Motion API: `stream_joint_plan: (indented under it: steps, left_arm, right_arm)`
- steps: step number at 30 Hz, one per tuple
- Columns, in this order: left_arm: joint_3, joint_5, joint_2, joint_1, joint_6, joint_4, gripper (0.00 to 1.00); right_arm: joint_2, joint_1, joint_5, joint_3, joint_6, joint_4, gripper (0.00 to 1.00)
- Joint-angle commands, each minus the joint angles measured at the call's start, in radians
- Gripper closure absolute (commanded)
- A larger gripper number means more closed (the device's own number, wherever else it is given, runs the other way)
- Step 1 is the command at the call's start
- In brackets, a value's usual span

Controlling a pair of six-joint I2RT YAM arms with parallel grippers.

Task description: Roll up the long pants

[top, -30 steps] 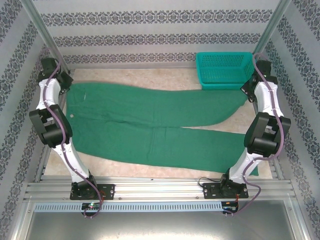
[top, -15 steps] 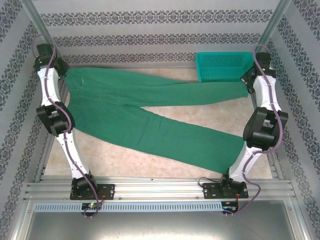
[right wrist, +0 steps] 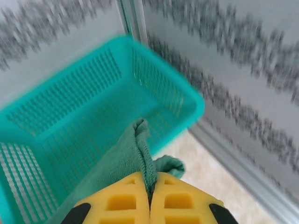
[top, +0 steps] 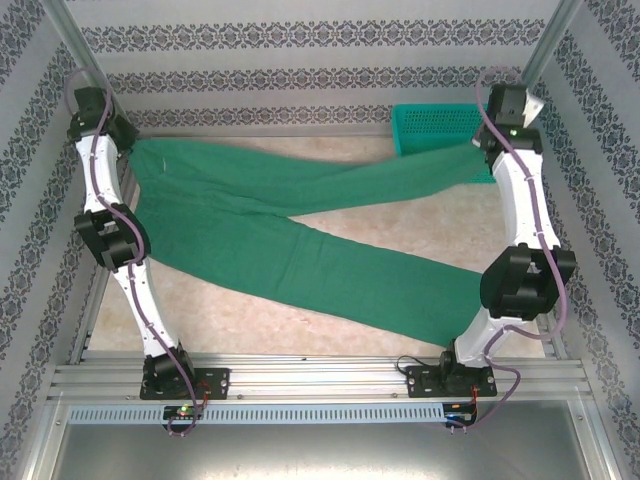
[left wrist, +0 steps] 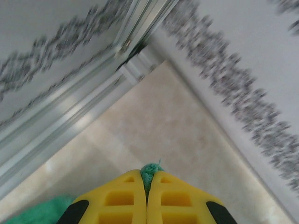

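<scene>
— Where are the long pants [top: 300, 230] from where you stand?
— Stretched across the table [top: 250, 320], side to side. The waist end is up at the far left corner. One leg runs along the back to the far right, and the other slants down to the near right, ending by the right arm [top: 520, 280].
— And the left gripper [left wrist: 147, 184]?
— Yellow fingers [left wrist: 119, 198] pressed together, a little tuft of green cloth pinched between the tips, above bare tabletop near the corner rail [left wrist: 93, 93].
— The right gripper [right wrist: 150, 186]?
— Clamped too, on the end of the far leg. A fold of fabric stands up from between its tips, and a small flap curls off to one side.
— What's behind it?
— The teal mesh basket [right wrist: 60, 121], at the far right against the patterned wall [right wrist: 233, 60]. The gripped cloth hangs in front of its open top; whether it touches the rim I can't tell.
— Do the legs overlap?
— They split at the seat and spread apart toward the right
</scene>
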Motion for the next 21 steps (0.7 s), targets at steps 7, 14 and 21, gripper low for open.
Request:
stream_joint_plan:
  steps: [7,14,21]
  left_arm:
    - [0.061,-0.083,-0.006,0.011,-0.016,-0.053,1.0]
    - [0.106,-0.084,-0.021,0.049,-0.017,-0.072,1.0]
    - [-0.152,-0.049,-0.156,0.05,0.013,-0.036,1.0]
  right_arm:
    - [0.139,-0.002,0.138,0.304,-0.094,-0.121,1.0]
    - [0.266,0.004,0.141,0.538,-0.122,-0.234,1.0]
    - [-0.112,0.028,0.079,-0.149,-0.042,0.007,1.0]
